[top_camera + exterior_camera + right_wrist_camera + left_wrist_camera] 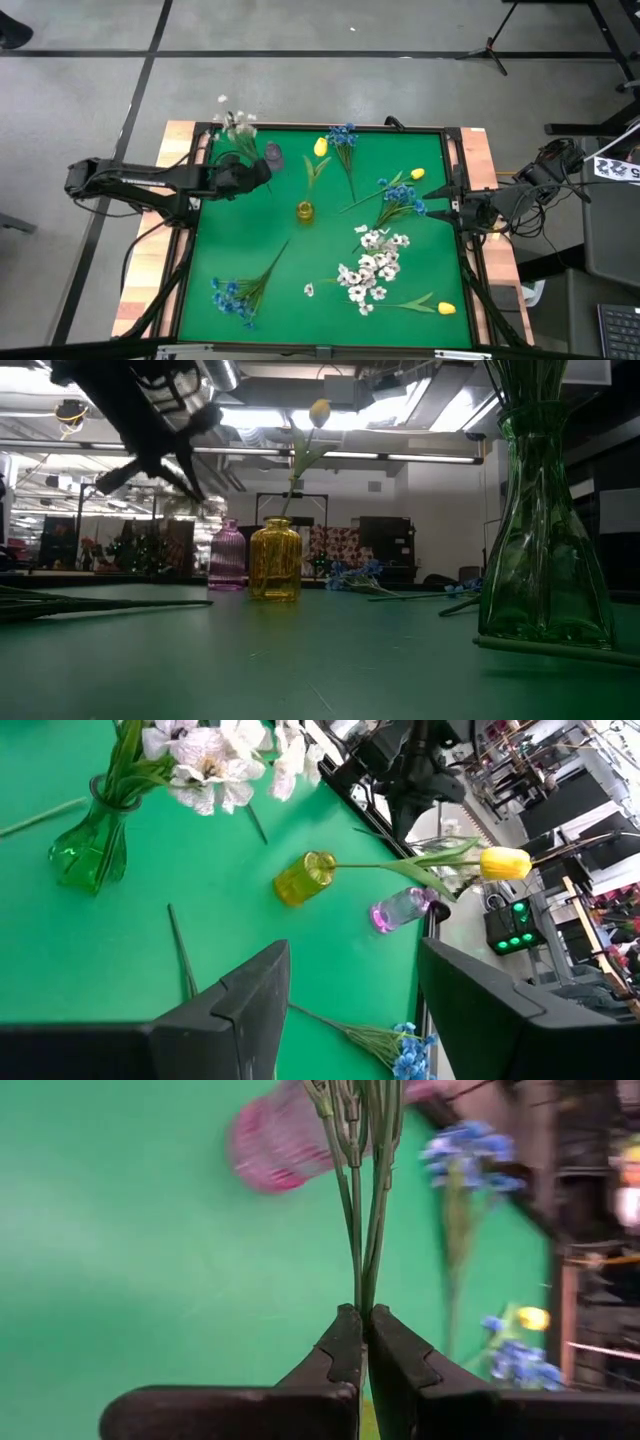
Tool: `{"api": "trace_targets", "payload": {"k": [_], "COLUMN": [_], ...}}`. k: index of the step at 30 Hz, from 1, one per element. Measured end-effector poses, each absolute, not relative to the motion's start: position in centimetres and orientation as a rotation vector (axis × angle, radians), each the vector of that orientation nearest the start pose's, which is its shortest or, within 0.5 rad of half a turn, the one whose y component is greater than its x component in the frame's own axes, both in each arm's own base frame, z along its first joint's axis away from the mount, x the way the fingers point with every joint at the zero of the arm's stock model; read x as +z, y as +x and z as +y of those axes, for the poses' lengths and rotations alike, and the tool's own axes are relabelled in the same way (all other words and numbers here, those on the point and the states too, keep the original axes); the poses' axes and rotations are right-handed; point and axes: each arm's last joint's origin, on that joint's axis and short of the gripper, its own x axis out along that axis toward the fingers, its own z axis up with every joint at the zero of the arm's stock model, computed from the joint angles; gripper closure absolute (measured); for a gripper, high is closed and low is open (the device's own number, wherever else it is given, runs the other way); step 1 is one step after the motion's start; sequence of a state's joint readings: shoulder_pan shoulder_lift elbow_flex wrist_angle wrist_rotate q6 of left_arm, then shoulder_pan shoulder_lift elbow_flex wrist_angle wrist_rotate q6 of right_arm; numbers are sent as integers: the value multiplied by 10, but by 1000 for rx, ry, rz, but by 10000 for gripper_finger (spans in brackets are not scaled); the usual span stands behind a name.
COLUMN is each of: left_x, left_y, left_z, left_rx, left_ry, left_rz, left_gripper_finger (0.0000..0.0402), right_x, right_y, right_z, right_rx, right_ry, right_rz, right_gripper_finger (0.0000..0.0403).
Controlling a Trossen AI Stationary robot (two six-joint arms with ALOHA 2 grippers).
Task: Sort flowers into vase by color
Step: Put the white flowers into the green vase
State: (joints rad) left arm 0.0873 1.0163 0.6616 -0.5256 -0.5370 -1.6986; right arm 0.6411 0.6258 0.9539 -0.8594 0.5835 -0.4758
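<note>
High view: the left gripper (262, 172) sits in the upper left of the green table (250, 240), pinched on a sprig of small white blossoms on thin green stems (238, 128) whose heads reach toward the table's top edge. The small purple ribbed glass bottle (273, 154) lies just beside the gripper, toward the frame's top right, so the left arm is much the nearer one. The squat yellow glass bottle (305, 211) stands near the centre and holds one yellow tulip bud (320, 147). The right gripper (462, 211) waits at the right edge. Loose blue sprigs and a yellow bud lie over the lower and right parts.

Low view: the purple bottle (227, 557) looks empty; the yellow bottle (275, 561) carries the tulip upright. A tall green glass vase (545, 550) fills the right side.

Left wrist view: the jaws are closed on the stems (362, 1230), which run straight up the frame, with the purple bottle (275, 1145) at upper left.

Right wrist view: its fingers (235, 1000) stand wide with nothing between. The green vase (88, 845) at upper left holds white blossoms (215, 755). I judge the held sprig belongs there.
</note>
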Motion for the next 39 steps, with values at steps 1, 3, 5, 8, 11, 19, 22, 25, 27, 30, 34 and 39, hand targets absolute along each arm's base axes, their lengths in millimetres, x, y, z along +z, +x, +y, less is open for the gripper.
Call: {"api": "trace_targets", "payload": {"k": [1,3,5,8,11,19,22,25,27,30,34,39], "left_x": [230,236,242,251,260,290,300,310,315,323,330,331], "left_y": [187,184,182,181,185,195,196,196,195,192,192,193], "left_z": [29,25,22,17,12,-6,-13,-21,-26,-36,-53,-76], "left_rx": [1120,1092,1064,1011,953,776,716,673,651,600,522,461], "left_ry": [-1315,-1271,-1224,-1152,-1086,-892,-833,-769,-719,-631,-544,-452], "left_rz": [138,104,71,12,-43,-179,-225,-264,-282,-289,-299,-303], "left_gripper_finger": [399,398,398,399,399,400,400,401,401,401,399,399], "right_x": [347,348,349,351,353,356,357,359,361,364,366,367], "right_y": [88,88,89,89,90,91,91,92,93,93,93,94], "right_z": [46,46,46,47,48,49,49,51,52,54,56,57], "right_rx": [161,160,158,155,153,172,179,196,227,279,333,346], "right_ry": [-773,-769,-765,-758,-761,-736,-732,-712,-698,-685,-664,-653], "right_rz": [417,412,405,385,362,321,317,289,260,221,190,170], "right_gripper_finger": [185,185,185,185,185,185,185,185,185,185,185,185]}}
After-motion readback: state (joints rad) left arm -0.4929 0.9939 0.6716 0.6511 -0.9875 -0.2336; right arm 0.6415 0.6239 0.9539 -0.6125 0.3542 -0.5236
